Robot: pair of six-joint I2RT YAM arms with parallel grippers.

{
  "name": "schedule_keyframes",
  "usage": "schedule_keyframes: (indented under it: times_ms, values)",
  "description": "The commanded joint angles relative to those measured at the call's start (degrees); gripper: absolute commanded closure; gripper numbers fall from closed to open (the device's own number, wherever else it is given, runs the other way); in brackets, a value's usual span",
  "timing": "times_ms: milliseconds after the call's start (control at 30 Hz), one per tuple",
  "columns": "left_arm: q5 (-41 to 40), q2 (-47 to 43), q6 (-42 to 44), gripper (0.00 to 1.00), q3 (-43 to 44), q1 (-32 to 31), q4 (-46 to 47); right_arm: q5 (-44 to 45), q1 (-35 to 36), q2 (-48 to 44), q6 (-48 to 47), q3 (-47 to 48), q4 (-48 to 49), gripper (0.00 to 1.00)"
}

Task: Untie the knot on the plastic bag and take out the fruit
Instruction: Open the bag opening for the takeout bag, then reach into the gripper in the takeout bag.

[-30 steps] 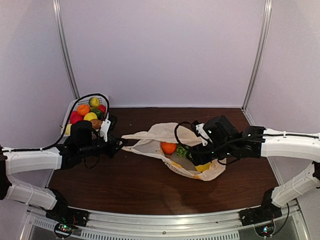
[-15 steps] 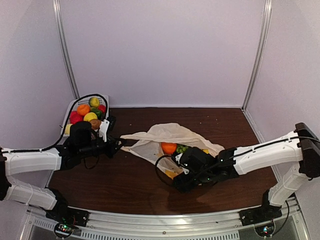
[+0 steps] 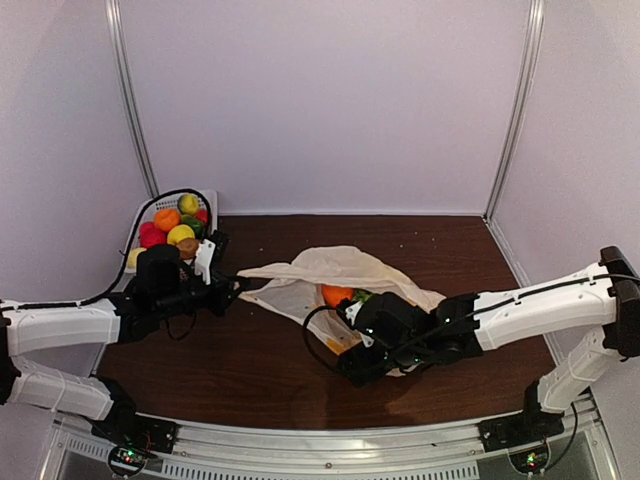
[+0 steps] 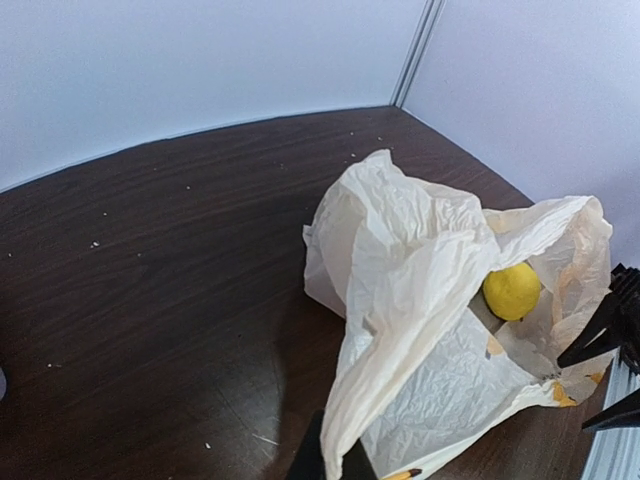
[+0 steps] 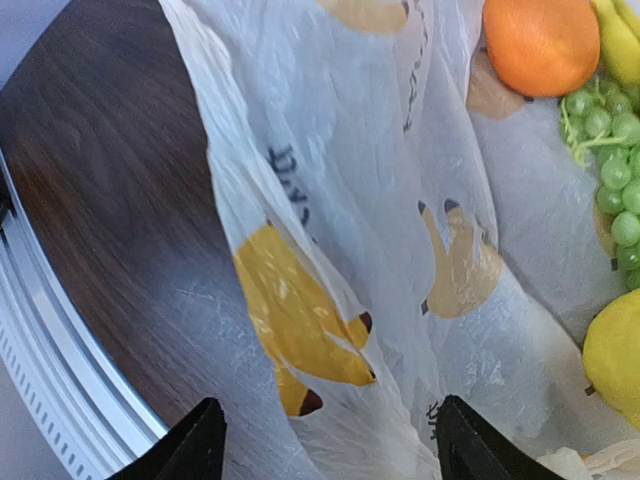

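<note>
The cream plastic bag [image 3: 335, 268] lies open in the middle of the brown table, with banana prints on it. Inside it are an orange [image 5: 540, 42], green grapes [image 5: 607, 150] and a yellow fruit [image 5: 615, 362]; a lemon [image 4: 512, 290] shows in the left wrist view. My left gripper [image 3: 236, 287] is shut on the bag's stretched left handle strip [image 4: 350, 420]. My right gripper [image 5: 335, 458] stands open at the bag's near edge, its fingers [image 5: 205, 442] either side of a fold of printed plastic. The knot is out of view.
A white slotted basket [image 3: 166, 203] holding several toy fruits stands at the back left, just behind my left arm. The metal front rail [image 3: 330, 445] runs close below my right gripper. White walls enclose the table on three sides.
My right arm swung from above the bag's right end down to its near edge, toward the left. The bag's upper layer spread out wider. My left gripper kept its hold.
</note>
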Motion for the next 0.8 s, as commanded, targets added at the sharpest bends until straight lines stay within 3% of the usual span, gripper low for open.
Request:
schedule_keyframes:
  times_ms: [0,267,500,633,767]
  values:
    - [-0.8,-1.3,-0.1,1.0,-1.4,0.3,0.9,5.6,-0.4,-3.9,-2.2,3.9,-4.7,0.25]
    - [0.5,-2.0,-0.1,1.0,-1.8,0.3,0.9,10.0,-3.8,-4.8,-2.4,5.7,-0.5,0.27]
    - [2.3,-1.8,-0.7,1.0,-0.8,0.3,0.7,14.2,-5.1,1.9,-4.2,7.8,6.2,0.43]
    - [1.8,-1.7,-1.6,1.0,1.1,0.3,-1.5,11.9,-5.1,3.8,-8.1,6.2,12.8,0.45]
    - [1.5,-1.1,-2.2,1.0,2.7,0.3,-3.3,10.1,-5.1,6.2,-11.3,6.7,13.2,0.48]
